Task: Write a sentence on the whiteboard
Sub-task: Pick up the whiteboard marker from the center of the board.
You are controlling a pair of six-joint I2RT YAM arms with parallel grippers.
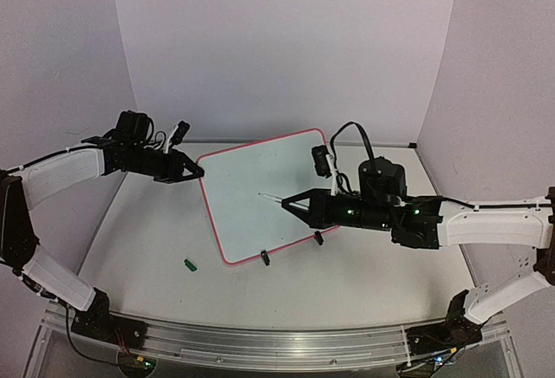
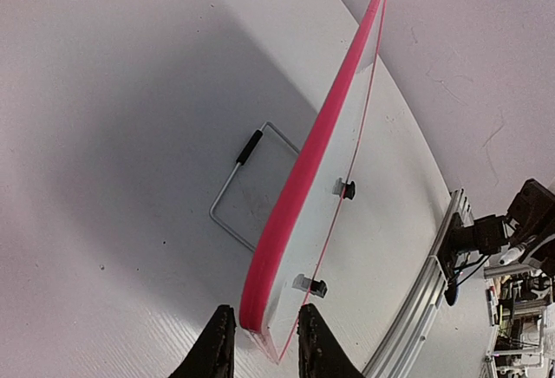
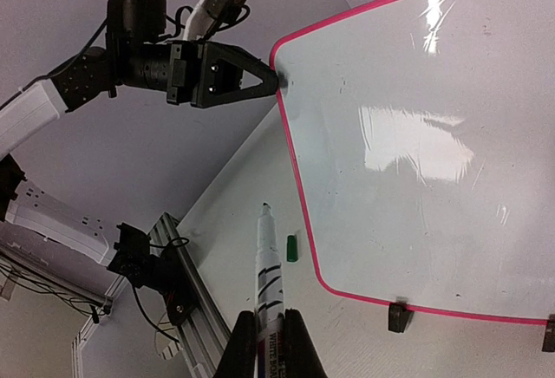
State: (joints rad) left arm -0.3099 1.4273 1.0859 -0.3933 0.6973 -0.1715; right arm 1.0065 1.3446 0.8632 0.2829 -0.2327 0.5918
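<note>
1. White table (image 1: 139,248), pale walls on three sides. The whiteboard (image 1: 260,200) stands mid-table, tilted back on a wire stand (image 2: 247,183), with its clip feet (image 1: 264,258) on the near edge.
2. Board face is blank and there is no sentence on it yet. My read of the step in hand: brace the board and bring the pen to the start point.
3. My left gripper (image 2: 264,343) is at the board's upper-left corner. Its jaws sit one on each side of the pink rim with little room to spare. Can't tell if they actually pinch it.
4. My right gripper (image 3: 267,343) is clamped on the marker (image 3: 267,274), uncapped, tip aimed toward the board. A small green cap (image 1: 191,264) lies on the table near the board's lower-left corner.
5. The top view puts the tip over the left-middle of the face. My wrist view shows it off the left rim, so I judge the tip is in front of the surface and apart from it.
6. Next move needs a firm left hold before I press, or the board may tip or slide on its stand. Then the tip goes to the upper left of the face with light contact, leaving room to the right for the words.
</note>
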